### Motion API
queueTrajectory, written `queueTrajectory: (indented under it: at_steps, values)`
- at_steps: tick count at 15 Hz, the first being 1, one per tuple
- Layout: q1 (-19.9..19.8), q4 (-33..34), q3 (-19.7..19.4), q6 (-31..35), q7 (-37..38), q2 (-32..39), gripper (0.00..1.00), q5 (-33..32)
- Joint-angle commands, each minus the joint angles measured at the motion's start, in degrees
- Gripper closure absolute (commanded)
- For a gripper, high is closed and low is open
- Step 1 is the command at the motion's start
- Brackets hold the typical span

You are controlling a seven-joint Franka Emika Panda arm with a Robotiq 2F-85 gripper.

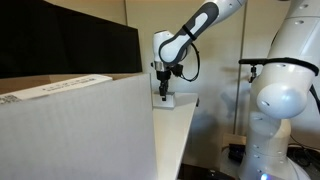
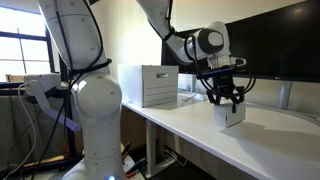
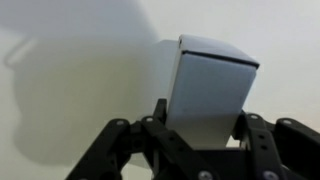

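Note:
A small white box (image 3: 212,85) stands upright between my gripper's (image 3: 200,118) two black fingers, which press its left and right sides in the wrist view. In an exterior view the gripper (image 2: 229,100) reaches down over the box (image 2: 234,115) on the white table (image 2: 200,125). In an exterior view the gripper (image 1: 163,85) sits on the same white box (image 1: 166,99) near the table's far end. The box's bottom rests on or just above the tabletop; I cannot tell which.
A large white carton (image 2: 152,84) stands on the table behind the gripper and fills the foreground as a carton (image 1: 75,125) in an exterior view. A dark monitor (image 2: 275,45) is at the back. My white robot arm (image 1: 280,95) stands beside the table.

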Motion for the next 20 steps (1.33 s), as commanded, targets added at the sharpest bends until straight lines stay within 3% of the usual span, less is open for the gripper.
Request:
queueTrajectory:
  at_steps: [1, 17, 18, 19, 20]
  values:
    - [0.02, -0.17, 0.08, 0.79, -1.41, 0.03, 0.67, 2.49]
    - [-0.75, 0.05, 0.79, -0.42, 1.06, -0.03, 0.67, 2.31]
    - [-0.75, 0.07, 0.80, -0.58, 1.09, -0.03, 0.59, 2.35]
    - [-0.73, 0.10, 0.80, -0.77, 1.05, -0.04, 0.17, 2.40]
    - [-0.77, 0.11, 0.82, -0.87, 1.07, -0.03, 0.16, 2.27]
